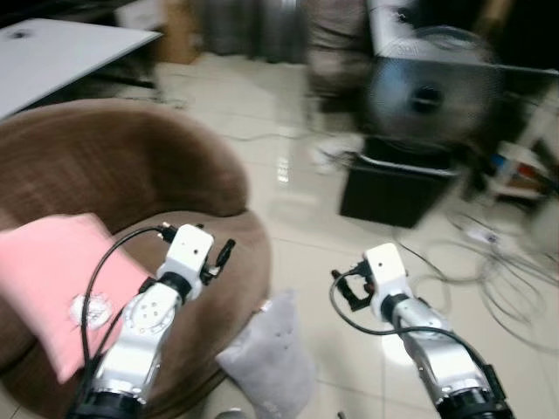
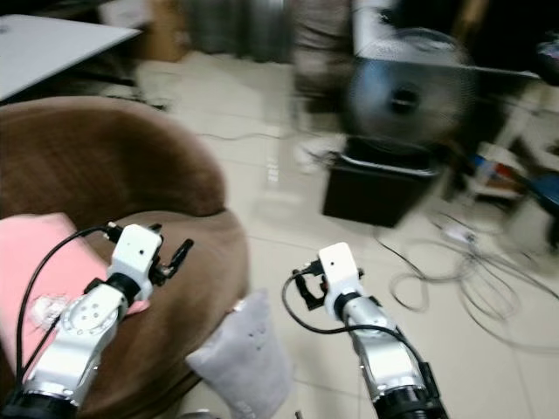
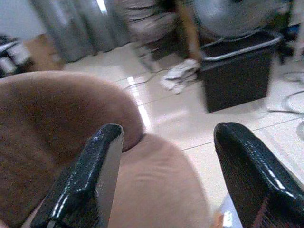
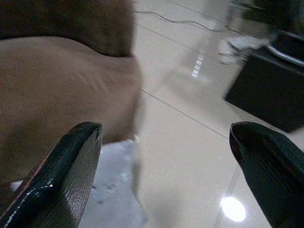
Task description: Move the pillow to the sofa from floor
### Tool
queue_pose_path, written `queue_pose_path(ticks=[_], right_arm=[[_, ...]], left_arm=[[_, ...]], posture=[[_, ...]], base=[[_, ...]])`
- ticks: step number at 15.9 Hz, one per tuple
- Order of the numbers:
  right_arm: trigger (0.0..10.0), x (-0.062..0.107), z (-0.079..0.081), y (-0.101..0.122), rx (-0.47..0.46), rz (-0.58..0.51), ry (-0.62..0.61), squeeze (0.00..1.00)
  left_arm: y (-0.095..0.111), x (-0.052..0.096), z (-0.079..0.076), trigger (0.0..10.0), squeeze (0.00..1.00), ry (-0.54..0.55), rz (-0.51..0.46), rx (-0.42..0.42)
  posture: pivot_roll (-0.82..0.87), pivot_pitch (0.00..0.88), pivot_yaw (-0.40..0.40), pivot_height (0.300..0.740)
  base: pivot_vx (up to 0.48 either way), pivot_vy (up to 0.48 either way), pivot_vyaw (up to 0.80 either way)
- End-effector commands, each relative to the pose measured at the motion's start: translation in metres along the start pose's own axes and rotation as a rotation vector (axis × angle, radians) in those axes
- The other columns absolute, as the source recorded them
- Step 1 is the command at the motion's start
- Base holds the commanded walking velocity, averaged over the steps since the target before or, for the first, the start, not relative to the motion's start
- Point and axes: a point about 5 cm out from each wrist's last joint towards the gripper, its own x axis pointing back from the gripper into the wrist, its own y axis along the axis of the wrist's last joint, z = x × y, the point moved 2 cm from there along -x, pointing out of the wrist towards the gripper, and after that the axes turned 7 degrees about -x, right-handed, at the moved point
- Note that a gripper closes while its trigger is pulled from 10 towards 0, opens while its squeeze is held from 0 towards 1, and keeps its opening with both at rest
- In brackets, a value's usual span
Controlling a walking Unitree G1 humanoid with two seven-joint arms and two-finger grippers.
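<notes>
A grey pillow (image 1: 271, 353) lies on the tiled floor, leaning against the front of the round brown sofa (image 1: 113, 166). A pink pillow (image 1: 61, 288) rests on the sofa seat at the left. My left gripper (image 1: 223, 255) hovers open over the sofa seat, above and to the left of the grey pillow; its wrist view looks past the two black fingers (image 3: 102, 156) at the seat edge. My right gripper (image 1: 349, 290) hangs open over the floor to the right of the grey pillow (image 4: 114, 190), holding nothing.
A black bin (image 1: 397, 188) stands on the floor ahead, with a fan (image 1: 428, 92) behind it. Loose cables (image 1: 498, 271) sprawl over the tiles at the right. A white table (image 1: 61, 52) is at the far left. A crumpled cloth (image 1: 336, 155) lies near the bin.
</notes>
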Motion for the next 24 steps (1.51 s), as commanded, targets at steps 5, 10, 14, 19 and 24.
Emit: queue_pose_path(ticks=[5, 10, 14, 19, 24], right_arm=[[10.0, 0.002, -0.005, -0.004, -0.067, 0.011, -0.014, 0.0], [10.0, -0.002, 0.0, -0.004, -0.069, 0.018, 0.015, 0.0], [10.0, -0.008, 0.0, -0.001, -0.071, 0.015, 0.025, 0.0], [10.0, -0.016, 0.004, 0.004, -0.09, 0.004, 0.022, 0.0], [10.0, -0.016, 0.005, 0.0, -0.125, -0.001, 0.012, 0.0]], left_arm=[[0.008, -0.001, -0.002, 10.0, 0.0, -0.032, -0.028, -0.028], [0.006, 0.005, 0.006, 10.0, 0.0, -0.005, -0.014, -0.023], [0.005, 0.006, 0.008, 10.0, 0.0, 0.015, -0.01, -0.02], [0.005, 0.007, 0.012, 10.0, 0.0, 0.026, -0.002, -0.029], [0.002, 0.001, 0.018, 10.0, 0.0, 0.055, 0.031, 0.061]], posture=[[0.08, 0.0, 0.047, 0.74], [0.11, 0.0, 0.035, 0.74], [0.11, 0.0, 0.031, 0.74], [0.12, 0.0, 0.031, 0.74], [0.1, 0.0, 0.052, 0.74]], base=[[0.0, -0.363, 0.8], [0.0, -0.365, 0.8], [0.0, -0.364, 0.8], [0.0, -0.363, 0.8], [0.0, -0.122, 0.8]])
